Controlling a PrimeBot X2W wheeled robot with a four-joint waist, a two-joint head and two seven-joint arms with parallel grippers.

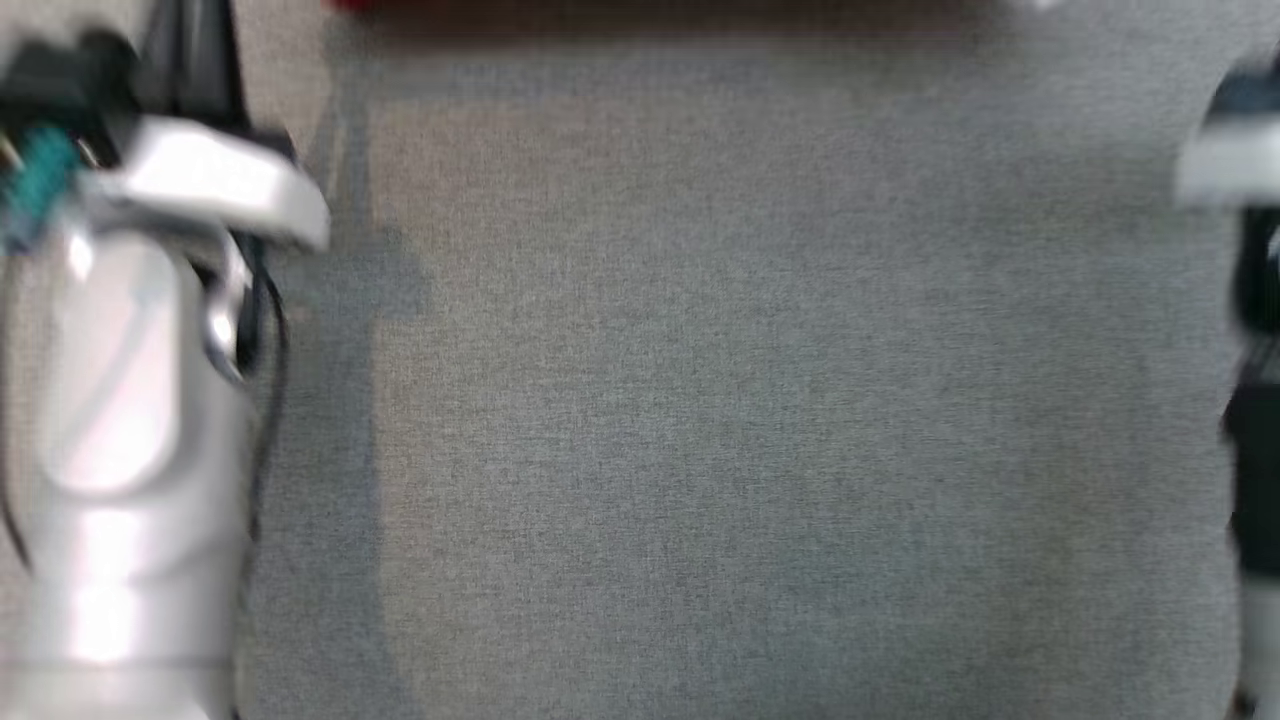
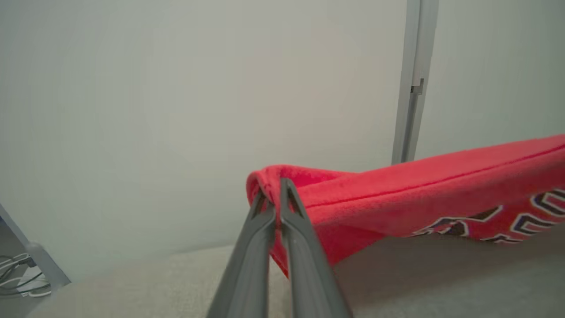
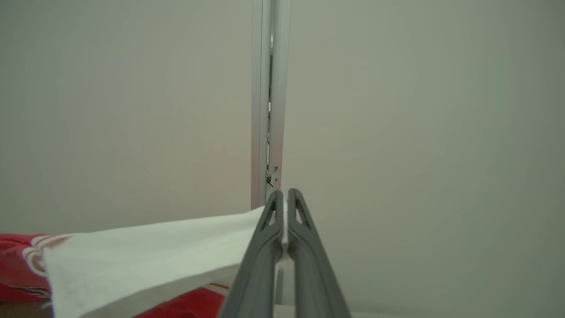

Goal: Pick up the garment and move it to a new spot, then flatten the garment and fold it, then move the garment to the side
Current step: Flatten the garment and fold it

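Observation:
The garment (image 2: 419, 194) is a red shirt with dark-and-white lettering. In the left wrist view it stretches off to the right above the grey table, and my left gripper (image 2: 276, 187) is shut on its bunched red corner. In the right wrist view my right gripper (image 3: 284, 198) is shut on the edge of the garment's white sleeve (image 3: 154, 247), with red cloth (image 3: 17, 265) below at the left. In the blurred head view a thin red strip of the garment (image 1: 640, 6) lies along the top edge, with my pale left forearm (image 1: 130, 400) at the left.
A grey cloth-covered table (image 1: 750, 400) spreads across the head view. A pale wall with an upright metal post (image 3: 269, 101) stands beyond it. Loose cables (image 2: 17, 278) lie at the lower left of the left wrist view. My right arm (image 1: 1245, 300) shows at the head view's right edge.

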